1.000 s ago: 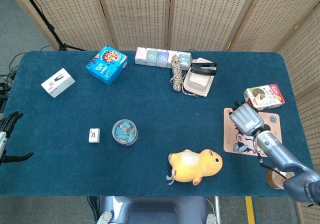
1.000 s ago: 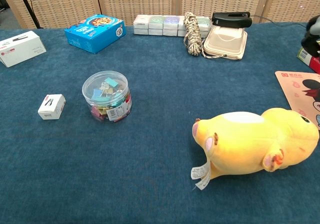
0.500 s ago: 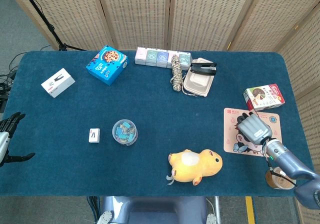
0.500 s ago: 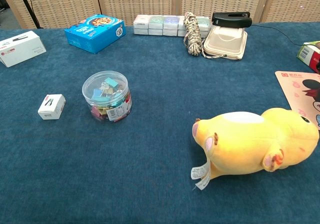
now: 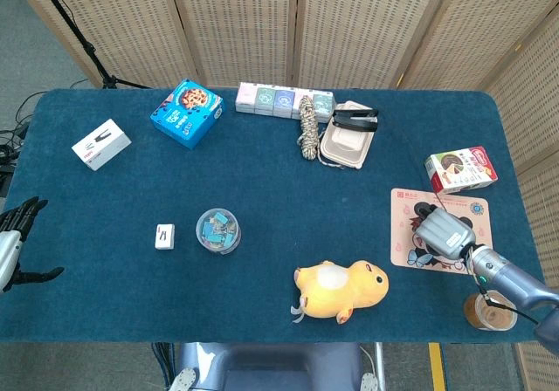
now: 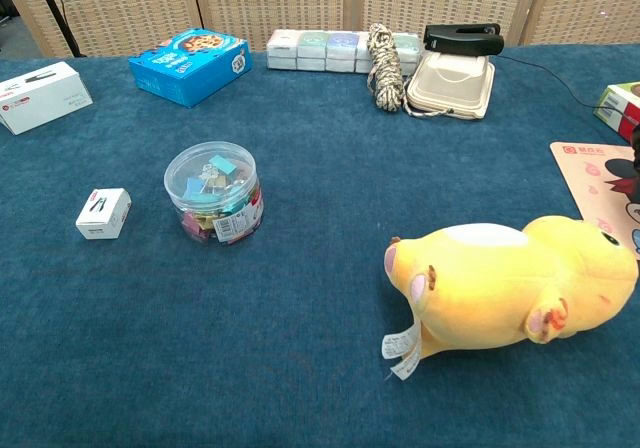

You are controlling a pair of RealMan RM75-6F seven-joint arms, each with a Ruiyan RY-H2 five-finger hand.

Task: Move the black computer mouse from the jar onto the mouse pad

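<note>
The right hand point(image 5: 443, 231) is hovering low over the mouse pad point(image 5: 410, 203) at the right end of the blue tabletop point(image 5: 262, 199), knuckles up and fingers curling under. Whether it is clasping the black computer mouse cannot be told, since the mouse is not showing anywhere and may be lying beneath the palm. A brown jar point(image 5: 489, 312) is standing just off the pad near the tabletop's front edge, with no mouse visible in it, which suggests the carry is nearly finished and only the release is left. The left hand point(image 5: 13, 243) is hanging spread and empty at the far left edge. A yellow plush toy point(image 5: 342, 290) is lying near the pad.
</note>
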